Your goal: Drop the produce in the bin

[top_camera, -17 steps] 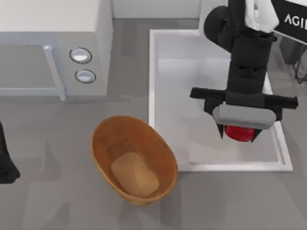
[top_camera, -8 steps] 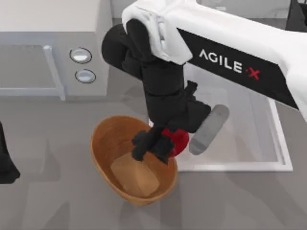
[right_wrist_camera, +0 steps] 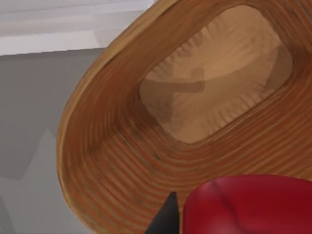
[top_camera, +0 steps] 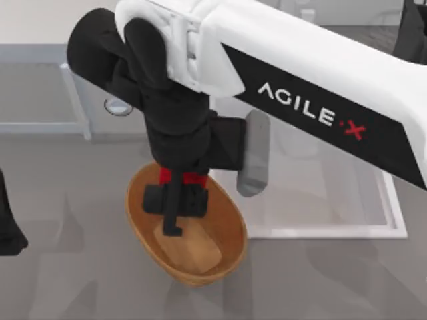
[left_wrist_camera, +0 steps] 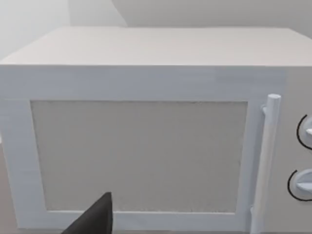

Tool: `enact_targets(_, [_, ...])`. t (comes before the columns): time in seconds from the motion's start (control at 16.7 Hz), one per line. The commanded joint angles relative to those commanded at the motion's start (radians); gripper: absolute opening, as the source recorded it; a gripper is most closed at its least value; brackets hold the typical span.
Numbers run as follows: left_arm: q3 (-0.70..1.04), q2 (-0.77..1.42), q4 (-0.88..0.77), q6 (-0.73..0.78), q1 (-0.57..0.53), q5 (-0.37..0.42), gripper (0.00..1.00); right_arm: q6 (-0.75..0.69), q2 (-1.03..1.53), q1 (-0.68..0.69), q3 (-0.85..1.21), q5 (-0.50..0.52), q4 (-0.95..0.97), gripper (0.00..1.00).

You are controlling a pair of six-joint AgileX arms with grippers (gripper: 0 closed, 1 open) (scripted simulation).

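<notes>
1. The right arm reaches across the middle of the table and hides much of the white sink (top_camera: 373, 220) near the right edge and the right part of the microwave (top_camera: 40, 87) at the back left corner.
2. Its white cover reads "AGILE·X" in white and red on a black band.
3. The right gripper (top_camera: 175, 203) hangs over the brown basket (top_camera: 227, 247), pointing down into its back half.
4. The fingers are closed on the red produce (top_camera: 181, 177), which shows as just a thin red strip between them from above; its shape and long axis cannot be made out.
5. In the right wrist view the produce (right_wrist_camera: 253, 204) is cut off by the frame, with the basket's (right_wrist_camera: 107, 146) ribbed wall and pale base beyond.
6. The basket's long axis runs from back left to front right.
7. The left arm is parked at the table's left edge; its gripper (left_wrist_camera: 95, 219) is a dark tip facing the microwave (left_wrist_camera: 146, 146), and I cannot tell its fingers' state.
</notes>
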Motion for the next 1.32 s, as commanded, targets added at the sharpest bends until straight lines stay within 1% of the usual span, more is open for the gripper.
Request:
enact_targets(0.42, [0.000,0.000,0.000,0.000,0.000,0.000,1.00,0.002,0.001,-0.005,-0.019,-0.001,0.015,0.00])
enact_targets(0.9, [0.000,0.000,0.000,0.000,0.000,0.000,1.00,-0.010,-0.016,-0.011,-0.287,-0.002,0.270,0.00])
enact_targets(1.2, [0.000,0.000,0.000,0.000,0.000,0.000,1.00,-0.011,-0.018,-0.011,-0.307,-0.001,0.291,0.00])
enact_targets(1.32, [0.000,0.000,0.000,0.000,0.000,0.000,1.00,-0.011,-0.018,-0.011,-0.307,-0.001,0.291,0.15])
